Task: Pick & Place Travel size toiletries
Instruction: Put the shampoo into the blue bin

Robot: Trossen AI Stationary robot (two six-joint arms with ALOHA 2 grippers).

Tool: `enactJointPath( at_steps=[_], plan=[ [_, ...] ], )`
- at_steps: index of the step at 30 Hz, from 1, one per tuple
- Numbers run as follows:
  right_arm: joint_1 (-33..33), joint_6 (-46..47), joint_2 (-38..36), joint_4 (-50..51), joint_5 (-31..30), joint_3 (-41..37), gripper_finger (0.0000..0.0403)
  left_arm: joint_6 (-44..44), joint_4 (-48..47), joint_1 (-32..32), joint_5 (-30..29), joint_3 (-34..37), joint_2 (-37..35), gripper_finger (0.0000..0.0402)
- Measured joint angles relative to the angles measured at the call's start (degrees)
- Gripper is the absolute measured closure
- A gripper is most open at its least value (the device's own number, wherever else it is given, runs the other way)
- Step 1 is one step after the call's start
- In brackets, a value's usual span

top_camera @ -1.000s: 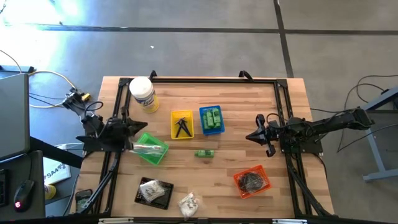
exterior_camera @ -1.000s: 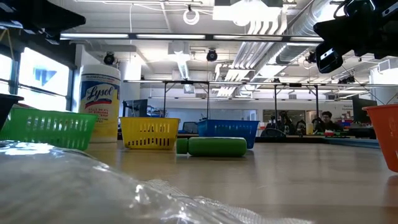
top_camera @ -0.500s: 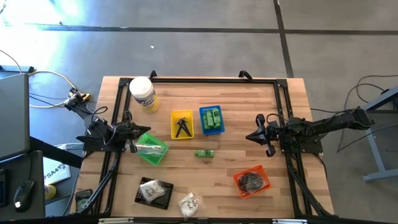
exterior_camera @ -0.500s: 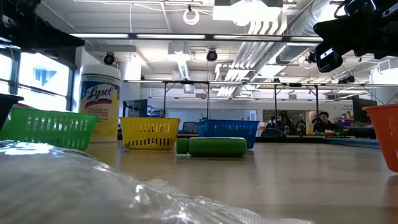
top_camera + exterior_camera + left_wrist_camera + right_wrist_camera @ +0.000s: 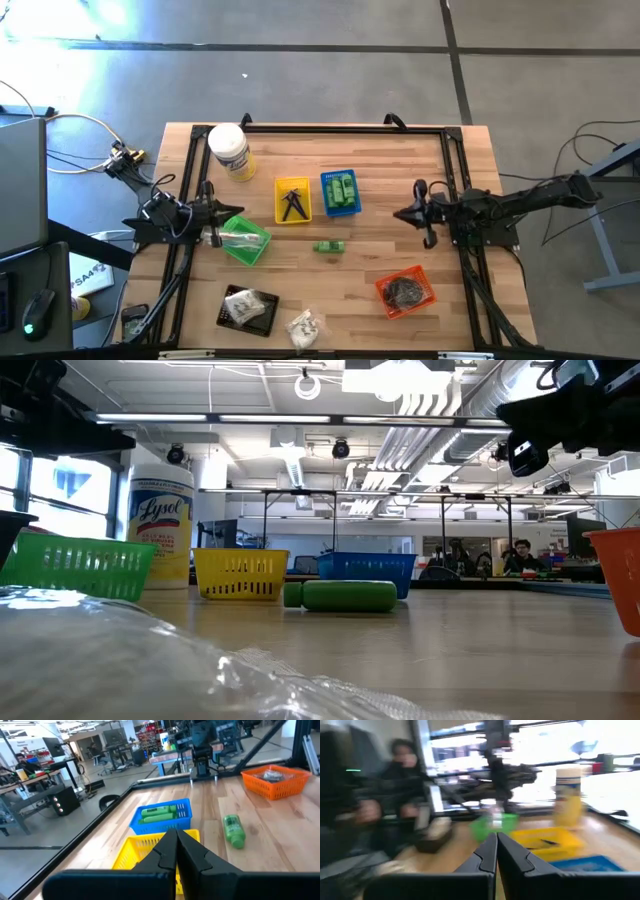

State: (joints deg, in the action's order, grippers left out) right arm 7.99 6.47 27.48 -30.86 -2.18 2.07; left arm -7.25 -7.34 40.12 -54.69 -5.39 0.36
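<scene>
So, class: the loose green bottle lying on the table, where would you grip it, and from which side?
Grip the green bottle across its middle, coming straight down from above. It lies flat on its side on bare wood, clear of the baskets, so its long round body offers two free sides for the fingers.

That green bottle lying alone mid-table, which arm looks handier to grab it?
Probably the right. The green bottle lies nearer the right gripper than the left gripper, beside the green basket. Both are shut and empty.
</scene>
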Motion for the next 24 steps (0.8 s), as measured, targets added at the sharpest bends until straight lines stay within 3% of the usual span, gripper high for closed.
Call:
enactJointPath(
  at_steps=[5, 12, 20, 24],
  plan=[
    [0.3, -0.2, 3.4, -1.0, -11.6, 0.6, 0.0399, 0.0, -0.3, 0.0, 0.2, 0.0, 0.0, 0.0401],
    [0.4, 0.8, 16.3, 6.2, -12.4, 9.9, 0.0399, 0.0, -0.2, 0.0, 0.2, 0.0, 0.0, 0.0401],
    [0.4, -0.2, 40.3, 18.2, -9.4, 30.9, 0.0398, 0.0, -0.2, 0.0, 0.2, 0.0, 0.0, 0.0401],
    [0.6, 0.0, 52.5, 27.6, -7.7, 41.9, 0.0367, 0.4, -0.2, 0.0, 0.2, 0.0, 0.0, 0.0401]
  ],
)
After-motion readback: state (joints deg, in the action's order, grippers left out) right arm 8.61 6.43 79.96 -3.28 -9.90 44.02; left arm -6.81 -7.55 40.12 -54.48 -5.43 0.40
